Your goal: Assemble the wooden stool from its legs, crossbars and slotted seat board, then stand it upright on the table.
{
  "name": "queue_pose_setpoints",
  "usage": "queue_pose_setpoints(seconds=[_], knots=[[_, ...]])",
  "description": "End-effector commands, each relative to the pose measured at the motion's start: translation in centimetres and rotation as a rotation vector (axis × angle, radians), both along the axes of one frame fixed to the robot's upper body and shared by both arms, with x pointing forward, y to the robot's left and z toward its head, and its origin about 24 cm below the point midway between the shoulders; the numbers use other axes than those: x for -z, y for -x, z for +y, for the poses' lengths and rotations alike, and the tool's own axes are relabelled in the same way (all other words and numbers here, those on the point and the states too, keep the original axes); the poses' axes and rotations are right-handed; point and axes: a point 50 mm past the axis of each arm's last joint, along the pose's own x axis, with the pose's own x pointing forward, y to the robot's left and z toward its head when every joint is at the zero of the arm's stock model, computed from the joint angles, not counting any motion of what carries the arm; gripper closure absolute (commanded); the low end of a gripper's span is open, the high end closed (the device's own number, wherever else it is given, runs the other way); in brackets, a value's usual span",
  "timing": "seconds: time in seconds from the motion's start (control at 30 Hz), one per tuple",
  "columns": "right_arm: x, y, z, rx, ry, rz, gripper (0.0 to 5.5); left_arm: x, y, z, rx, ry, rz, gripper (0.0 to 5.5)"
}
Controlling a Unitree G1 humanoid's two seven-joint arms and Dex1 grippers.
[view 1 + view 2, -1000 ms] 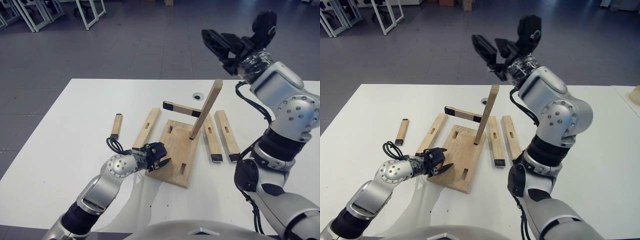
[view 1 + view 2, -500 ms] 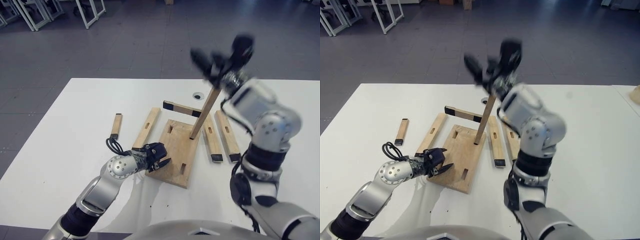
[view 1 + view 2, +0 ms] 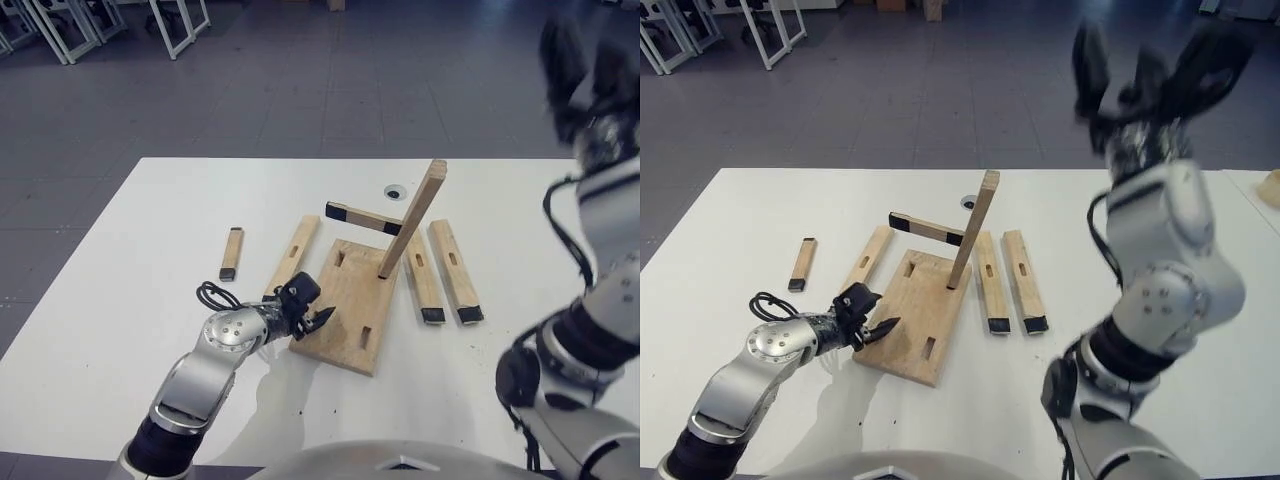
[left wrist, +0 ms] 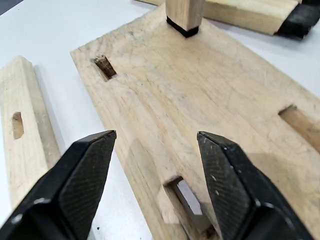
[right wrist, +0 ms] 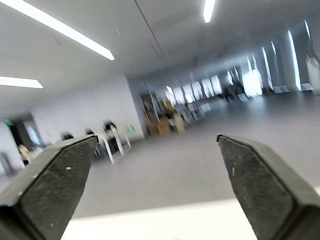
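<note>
While the left pincer (image 3: pixel 316 316) stood released at the near corner of the seat board (image 3: pixel 352 295), that board lay flat just ahead, its long axis running away. The right pincer (image 3: pixel 1145 65), also released, hung well above, so the left arm was nearer.

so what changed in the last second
The right gripper, open, swung in toward the top of the upright leg, then away, up and to the robot's right, taking nothing. The left gripper, open, shifted slightly at the near left corner of the seat board. Board, leg and loose pieces lie as before.
</note>
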Motion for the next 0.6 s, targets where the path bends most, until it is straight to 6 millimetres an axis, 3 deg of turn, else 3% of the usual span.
queue_pose_setpoints(seconds=[0.03, 0.13, 0.27, 0.4, 0.6], knots=[[14.0, 7.6, -0.4, -0.042, 0.097, 0.623, 0.49, -2.5, -0.5, 1.2, -0.105, 0.037, -0.050, 2.49], [18.0, 10.7, -0.5, -0.082, 0.140, 0.805, 0.44, -2.4, -0.5, 2.1, -0.123, 0.004, -0.039, 2.49], [20.0, 11.6, -1.0, -0.107, 0.192, 0.849, 0.44, -2.5, -0.9, 2.3, -0.129, -0.011, -0.037, 2.49], [20.9, 11.0, -1.2, -0.104, 0.250, 0.854, 0.44, -2.5, -0.9, 2.4, -0.131, -0.020, -0.036, 2.49], [22.8, 7.7, -1.4, -0.088, 0.386, 0.871, 0.63, -1.6, -0.2, 3.4, -0.140, -0.100, -0.006, 2.49]])
